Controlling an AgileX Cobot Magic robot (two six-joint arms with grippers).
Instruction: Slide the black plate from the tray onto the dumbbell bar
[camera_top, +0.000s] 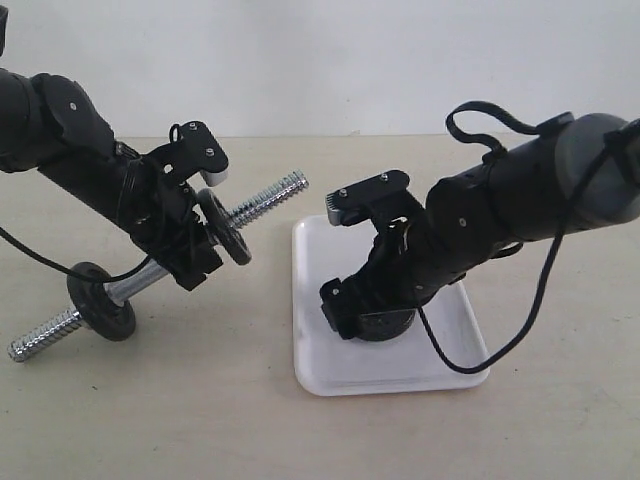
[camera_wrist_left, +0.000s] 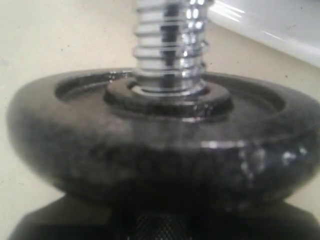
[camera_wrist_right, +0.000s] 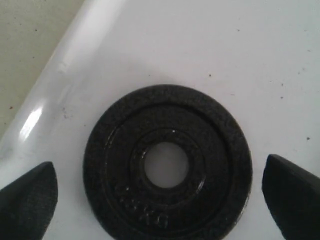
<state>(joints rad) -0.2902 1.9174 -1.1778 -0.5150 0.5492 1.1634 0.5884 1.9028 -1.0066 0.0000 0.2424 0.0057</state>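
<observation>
**Open jaws over the plate, bar waiting at nine o'clock**

We see the right gripper's fingers (camera_wrist_right: 30, 200) spread wide, one on each side of the black plate (camera_wrist_right: 167, 162) and touching neither edge. So the right gripper (camera_wrist_right: 160, 180) holds nothing; it hangs over the plate, which lies flat on the floor of the white tray (camera_top: 330, 385).

In the exterior view the plate sits toward seven o'clock of the tray's middle, mostly hidden under the wrist.

We judge the plate to be dense and rigid, heavy for its size. Its pebbled paint should give the pads some bite. It lies low, though, and the tray floor looks slick, so a glancing close could skid it aside. We would take it across the rim at two opposite points, deep enough to get past the rounded edge. The central hole must stay clear for the bar.

Out at nine o'clock from the tray, the left gripper (camera_top: 188, 252) appears clamped on the middle of the dumbbell bar (camera_top: 265, 200), between the two mounted discs (camera_top: 222, 227). The bar's free threaded end points to two o'clock, toward the tray's far corner. We expect those coarse threads to snag the hole unless the plate arrives square.
</observation>
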